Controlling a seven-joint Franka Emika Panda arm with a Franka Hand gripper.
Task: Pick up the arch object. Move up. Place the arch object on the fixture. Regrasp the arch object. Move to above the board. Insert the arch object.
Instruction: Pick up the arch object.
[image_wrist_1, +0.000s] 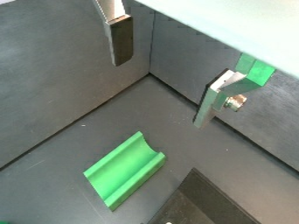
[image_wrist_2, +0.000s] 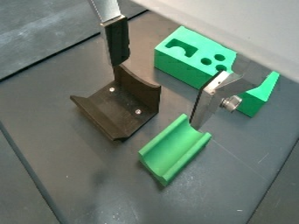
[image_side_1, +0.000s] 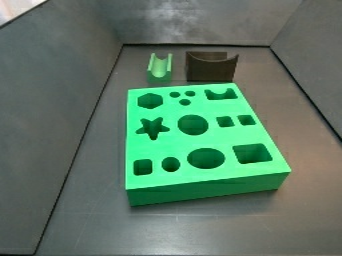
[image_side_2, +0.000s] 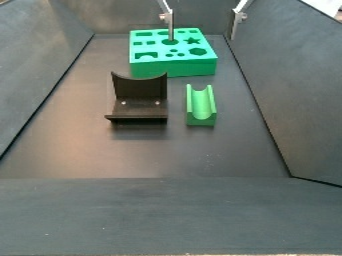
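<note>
The light-green arch object (image_wrist_2: 176, 149) lies on the dark floor with its curved hollow facing up, just beside the fixture; it shows in both wrist views (image_wrist_1: 122, 166) and both side views (image_side_1: 160, 66) (image_side_2: 201, 102). The dark fixture (image_wrist_2: 117, 109) stands next to it (image_side_1: 210, 65) (image_side_2: 134, 97). The big green board (image_side_1: 201, 140) lies flat on the floor (image_side_2: 171, 50) (image_wrist_2: 198, 54). My gripper (image_wrist_2: 163, 79) hangs open and empty well above the arch object and the fixture (image_wrist_1: 170, 74). Only its fingertips show at the top of a side view (image_side_2: 203, 14).
Dark grey walls (image_side_1: 80, 90) close in the floor on the sides and back. The arch object and fixture lie between the board and one end wall (image_wrist_1: 176, 61).
</note>
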